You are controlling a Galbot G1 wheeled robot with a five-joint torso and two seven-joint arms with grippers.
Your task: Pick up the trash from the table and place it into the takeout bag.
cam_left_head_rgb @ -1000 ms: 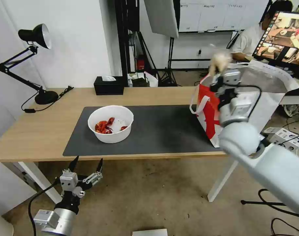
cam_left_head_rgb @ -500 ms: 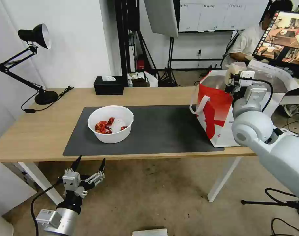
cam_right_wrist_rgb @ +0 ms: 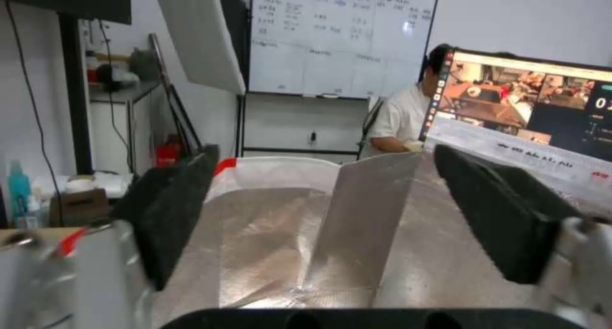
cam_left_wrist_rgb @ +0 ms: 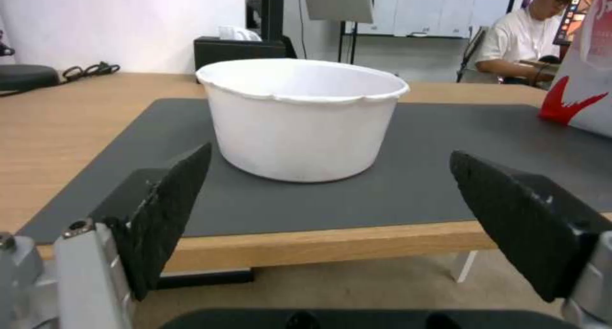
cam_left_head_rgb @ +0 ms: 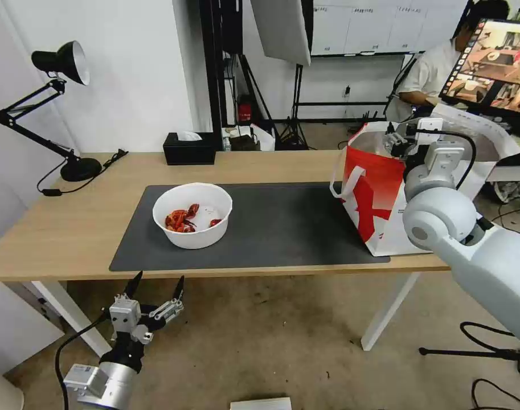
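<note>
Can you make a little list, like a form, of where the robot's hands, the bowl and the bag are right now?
right gripper: open, nothing in it, at the mouth of the takeout bag
left gripper: open, low, in front of the table edge
bowl: on the dark mat, red shells inside
takeout bag: upright on the table's right end, foil lining showing
</note>
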